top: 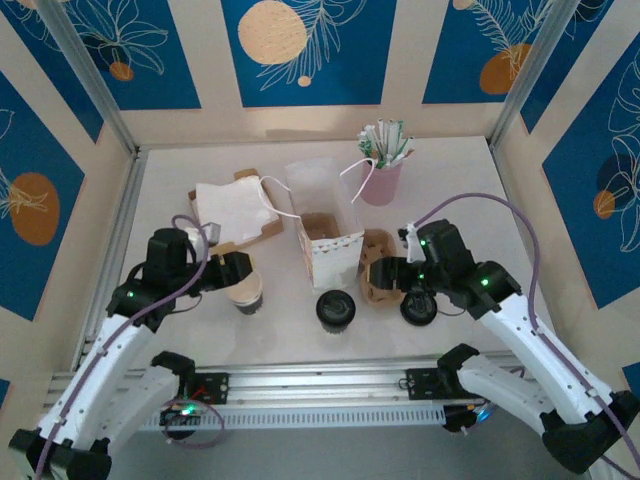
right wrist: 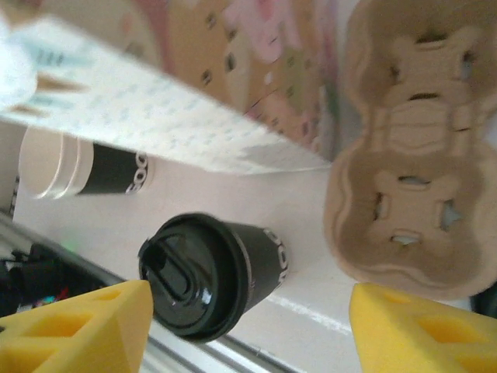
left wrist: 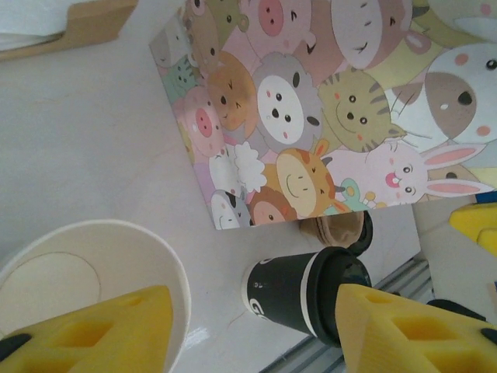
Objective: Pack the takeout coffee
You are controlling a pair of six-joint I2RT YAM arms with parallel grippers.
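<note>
On the white table (top: 480,200), nothing packed yet.
Takeout coffee (right wrist: 210,272) standing outside cup carrier (right wrist: 419,155) and animal bag (top: 328,255); left gripper (left wrist: 252,303) and right gripper (right wrist: 248,294) spread wide, holding nothing.

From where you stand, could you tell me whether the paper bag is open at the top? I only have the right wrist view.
Observer: Yes, the paper bag stands upright, its mouth open.
Operator: Thanks. Where is the left gripper?
Observer: The left gripper hovers open above the lidless cup.
Operator: Anything behind the bag?
Observer: A pink cup stuffed with wrapped packets stands near the back wall.
</note>
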